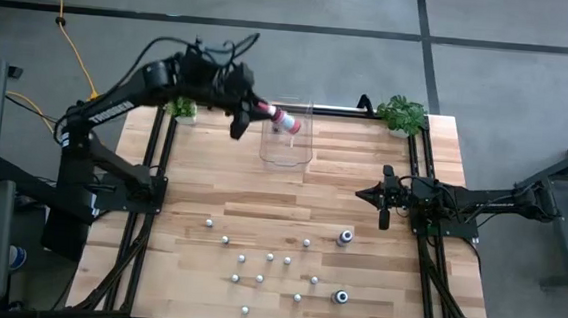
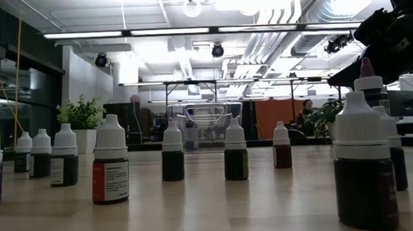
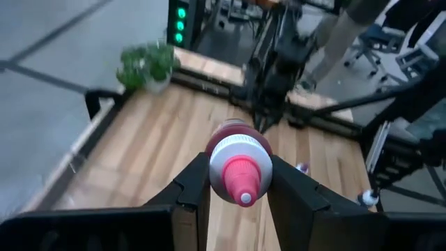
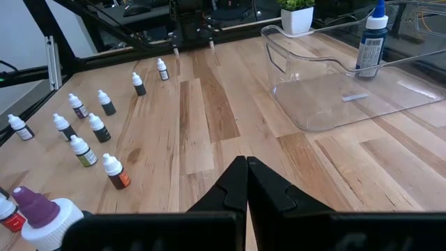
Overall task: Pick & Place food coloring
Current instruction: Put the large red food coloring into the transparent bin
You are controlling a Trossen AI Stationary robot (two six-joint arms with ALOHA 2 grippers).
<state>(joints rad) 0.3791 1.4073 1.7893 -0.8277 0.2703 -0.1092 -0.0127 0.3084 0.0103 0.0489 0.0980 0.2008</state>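
- Now: left hand (image 1: 279,118) pinching red food coloring bottle (image 1: 287,121), over clear bin (image 1: 287,149).
- Right hand (image 1: 370,196) pressed together, low over counter (image 1: 301,195).
- Small bottles (image 1: 269,257) on near counter.

The held bottle (image 3: 239,167) hides its label between the left end effector (image 3: 240,188) fingers; its body is blurred.

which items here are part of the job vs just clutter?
Job:
- red-tipped food coloring bottle held in the left pincer above the clear plastic bin
- small food coloring bottles standing on the table

Just there:
- two potted plants
- blue-capped bottle inside the bin
- right pincer, shut, idle
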